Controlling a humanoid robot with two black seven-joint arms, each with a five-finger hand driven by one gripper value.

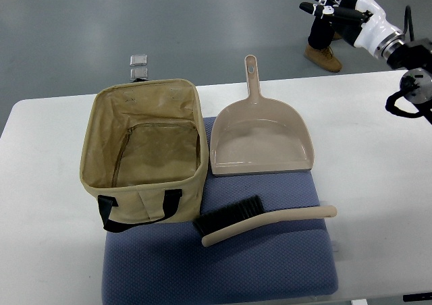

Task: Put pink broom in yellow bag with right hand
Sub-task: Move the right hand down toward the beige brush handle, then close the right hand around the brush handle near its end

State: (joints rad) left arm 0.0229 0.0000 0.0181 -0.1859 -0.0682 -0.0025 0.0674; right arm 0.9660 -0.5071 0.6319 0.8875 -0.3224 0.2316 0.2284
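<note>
A pale pink-beige hand broom (pixel 270 222) with black bristles lies on the blue mat (pixel 223 264), handle pointing right. The yellow-tan fabric bag (pixel 144 142) stands open at the mat's left, black handle at its front, inside empty. My right hand (pixel 325 1) hangs high at the top right, far from the broom, over the floor beyond the table, fingers spread and holding nothing. The left arm does not show.
A matching pink-beige dustpan (pixel 262 137) lies behind the broom, handle pointing away. The white table (pixel 378 183) carries the mat. A person's brown shoe (pixel 322 57) stands on the floor beyond the far edge. Two small metal clips (pixel 139 66) sit behind the bag.
</note>
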